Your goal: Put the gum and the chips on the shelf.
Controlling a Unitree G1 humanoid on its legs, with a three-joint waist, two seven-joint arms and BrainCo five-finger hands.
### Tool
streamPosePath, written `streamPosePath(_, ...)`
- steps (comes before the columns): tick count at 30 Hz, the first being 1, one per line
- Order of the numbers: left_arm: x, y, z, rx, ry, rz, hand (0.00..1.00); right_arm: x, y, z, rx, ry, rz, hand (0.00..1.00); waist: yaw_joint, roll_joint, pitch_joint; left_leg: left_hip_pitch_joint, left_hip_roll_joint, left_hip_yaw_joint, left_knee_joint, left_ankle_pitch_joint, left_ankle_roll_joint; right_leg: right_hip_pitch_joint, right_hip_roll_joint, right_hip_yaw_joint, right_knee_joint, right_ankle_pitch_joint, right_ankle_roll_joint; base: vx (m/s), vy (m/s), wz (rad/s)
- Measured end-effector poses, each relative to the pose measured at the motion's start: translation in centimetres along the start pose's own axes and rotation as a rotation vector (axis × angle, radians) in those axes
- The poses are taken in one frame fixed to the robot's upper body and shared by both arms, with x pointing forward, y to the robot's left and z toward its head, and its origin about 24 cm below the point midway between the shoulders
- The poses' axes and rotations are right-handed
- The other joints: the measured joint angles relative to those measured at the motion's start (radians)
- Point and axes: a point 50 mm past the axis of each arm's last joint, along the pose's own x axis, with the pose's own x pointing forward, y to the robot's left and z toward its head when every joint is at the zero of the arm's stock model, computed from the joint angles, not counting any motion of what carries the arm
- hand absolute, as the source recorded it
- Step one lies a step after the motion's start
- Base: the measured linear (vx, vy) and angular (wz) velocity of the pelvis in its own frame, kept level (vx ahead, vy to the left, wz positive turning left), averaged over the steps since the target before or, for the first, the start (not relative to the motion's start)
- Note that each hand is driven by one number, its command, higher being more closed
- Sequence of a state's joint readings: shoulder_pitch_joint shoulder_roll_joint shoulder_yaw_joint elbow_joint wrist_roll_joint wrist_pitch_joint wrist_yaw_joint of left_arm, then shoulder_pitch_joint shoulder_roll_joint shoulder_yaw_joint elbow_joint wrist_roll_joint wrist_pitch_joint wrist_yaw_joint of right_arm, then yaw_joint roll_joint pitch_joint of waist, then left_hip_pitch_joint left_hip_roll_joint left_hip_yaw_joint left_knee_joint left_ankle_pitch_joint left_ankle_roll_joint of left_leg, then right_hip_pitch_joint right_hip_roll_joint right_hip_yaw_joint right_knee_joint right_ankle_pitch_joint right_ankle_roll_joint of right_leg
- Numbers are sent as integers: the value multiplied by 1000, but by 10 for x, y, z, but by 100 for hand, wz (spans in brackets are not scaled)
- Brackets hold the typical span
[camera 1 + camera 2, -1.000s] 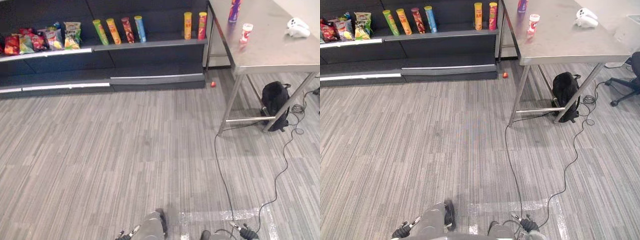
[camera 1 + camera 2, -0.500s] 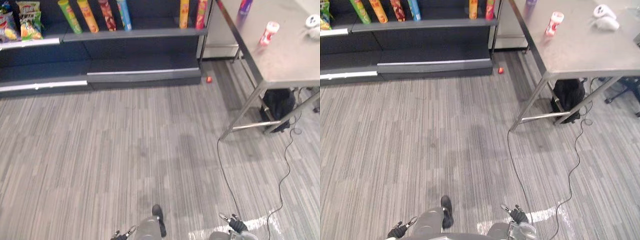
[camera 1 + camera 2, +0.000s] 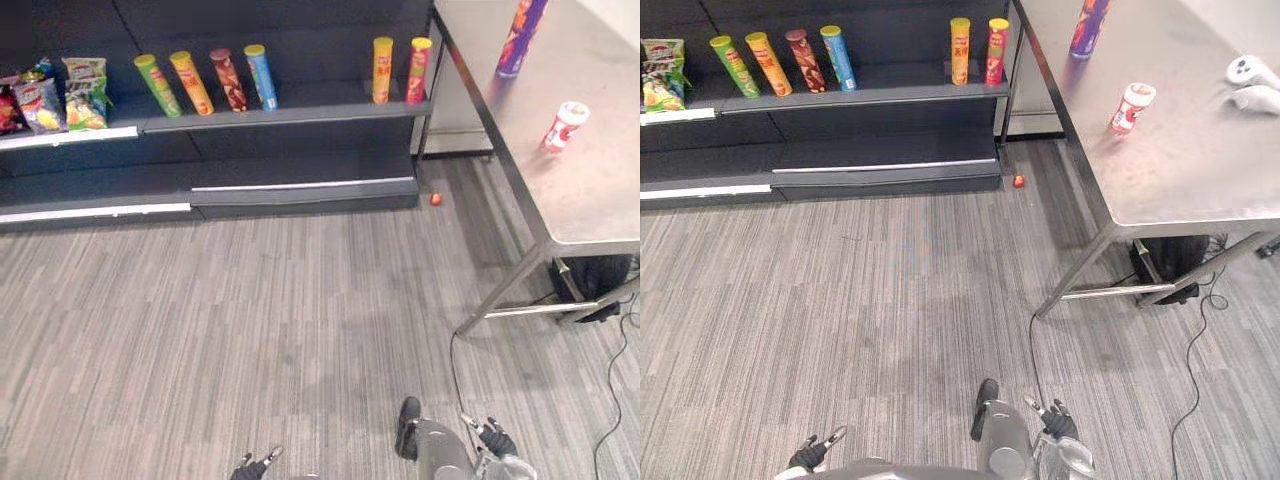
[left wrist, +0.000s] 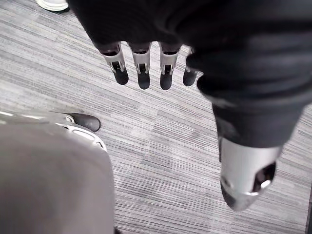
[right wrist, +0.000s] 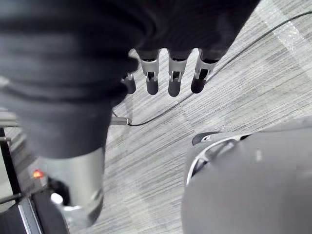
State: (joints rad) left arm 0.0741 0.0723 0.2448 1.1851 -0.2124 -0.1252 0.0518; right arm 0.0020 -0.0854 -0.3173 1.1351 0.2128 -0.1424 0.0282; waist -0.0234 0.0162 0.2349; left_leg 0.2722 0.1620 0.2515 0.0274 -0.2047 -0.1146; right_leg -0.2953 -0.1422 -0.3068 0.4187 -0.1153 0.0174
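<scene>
The gum, a small red and white tub (image 3: pixel 565 125), stands on the steel table (image 3: pixel 600 195) at the right. Farther back on the same table is the chips, a tall purple can (image 3: pixel 522 38). The dark shelf (image 3: pixel 290 112) runs along the back left, across the carpet from me. My left hand (image 4: pixel 142 68) hangs low over the floor with straight fingers and nothing in it. My right hand (image 5: pixel 170 73) hangs the same way, empty, and also shows at the bottom of the eye views (image 3: pixel 492 440). Both hands are far from the table and the shelf.
Several upright chip cans (image 3: pixel 210 82) and snack bags (image 3: pixel 60 95) stand on the shelf. White controllers (image 3: pixel 1252 82) lie on the table's far right. A small red thing (image 3: pixel 436 199) lies on the floor by the shelf's end. A black bag (image 3: pixel 590 295) sits under the table.
The whole picture has shifted, so the camera has moved: the shelf and table now sit differently in view. Both hands still hang low and empty.
</scene>
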Motion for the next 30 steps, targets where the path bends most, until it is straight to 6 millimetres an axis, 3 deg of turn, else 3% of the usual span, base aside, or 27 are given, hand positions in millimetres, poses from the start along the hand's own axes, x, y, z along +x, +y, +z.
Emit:
streamPosePath(3,0,1,0,-16,-2,-4,0,-4,-6,-12,-10,35,-13,0,1,-4,-17,25,18,-4,6,31,-8,20,0,-24,58,-101,9,349,-186,18)
streamPosePath(5,0,1,0,-23,-3,-6,0,-5,-9,-15,-14,46,-19,0,0,-2,-20,0,33,-25,84,39,-10,59,4,-41,28,-111,11,245,-119,26)
streamPosePath(6,0,1,1,-23,-8,-7,0,-7,-11,-21,-13,62,-27,0,0,-1,-29,-63,50,-54,230,39,-12,106,11,-56,-18,-112,12,263,-105,38)
streamPosePath(7,0,1,3,-24,-15,-7,0,-9,-14,-25,-17,74,-32,0,-2,2,-34,-140,70,-92,394,57,-46,149,13,-73,-57,-109,16,341,-76,49)
streamPosePath(8,1,-1,8,-31,-33,-10,0,-10,-17,-28,-33,83,-35,0,-2,8,-38,-242,94,-151,618,131,-123,208,20,-95,-93,-104,9,310,-28,37)
streamPosePath(9,1,-1,7,-45,-34,-9,0,-11,-19,-29,-42,87,-36,0,0,6,-37,-289,106,-165,722,162,-138,235,24,-100,-105,-105,7,325,29,18)
streamPosePath(11,0,0,7,-69,-37,-1,0,-11,-20,-28,-63,87,-35,0,9,14,-39,-426,148,-117,998,109,-113,343,31,-97,-165,-113,8,328,71,-8)
streamPosePath(12,0,1,8,-79,-39,4,0,-11,-19,-28,-65,85,-33,0,10,11,-39,-454,150,-93,1020,84,-84,373,28,-94,-186,-110,13,317,116,-20)
streamPosePath(14,0,1,9,-109,-48,11,0,-10,-18,-27,-63,84,-31,0,32,7,-38,-542,158,-8,986,5,-21,435,8,-71,-236,-102,27,332,216,-32)
streamPosePath(16,1,2,10,-133,-49,17,0,-10,-16,-28,-62,83,-30,0,41,1,-36,-590,146,37,783,-12,11,478,-22,-63,-270,-98,58,324,309,-32)
streamPosePath(17,0,2,8,-132,-43,20,0,-11,-17,-28,-63,83,-35,0,45,4,-40,-576,123,37,521,41,45,496,-42,-51,-283,-109,103,351,411,-34)
streamPosePath(18,0,7,6,-135,-40,35,0,-11,-15,-28,-60,82,-41,0,53,-3,-41,-552,92,43,388,133,59,519,-63,-22,-288,-126,154,356,409,-20)
streamPosePath(19,0,11,9,-128,-46,48,0,-12,-10,-32,-56,87,-30,0,44,-19,-46,-537,68,60,353,138,61,522,-79,-18,-297,-121,156,352,312,-5)
streamPosePath(20,0,11,15,-136,-76,59,0,-11,0,-29,-76,73,5,0,47,-49,-61,-529,50,73,311,143,59,502,-59,-14,-305,-115,143,350,190,-3)
streamPosePath(21,1,12,17,-145,-92,63,0,-11,9,-31,-88,71,35,0,55,-49,-59,-531,52,78,322,129,57,489,-25,-3,-316,-81,99,325,132,-11)
streamPosePath(23,0,14,16,-155,-89,73,0,-11,21,-33,-70,78,60,0,58,-60,-70,-526,57,109,369,86,62,501,-6,12,-357,-35,81,256,93,-39)
streamPosePath(26,0,15,8,-131,-50,71,0,-10,21,-31,-64,75,58,0,54,-50,-82,-502,53,102,405,74,69,520,-11,101,-402,45,84,154,100,-54)
streamPosePath(28,0,14,5,-87,-35,60,0,-10,14,-33,-70,95,40,0,53,-46,-98,-471,21,56,353,72,67,472,-36,138,-333,47,84,105,69,-55)
streamPosePath(30,0,13,3,-43,-25,44,0,-8,8,-29,-64,88,21,0,55,-30,-104,-394,-1,67,216,45,60,341,-56,191,-109,42,90,64,98,-67)
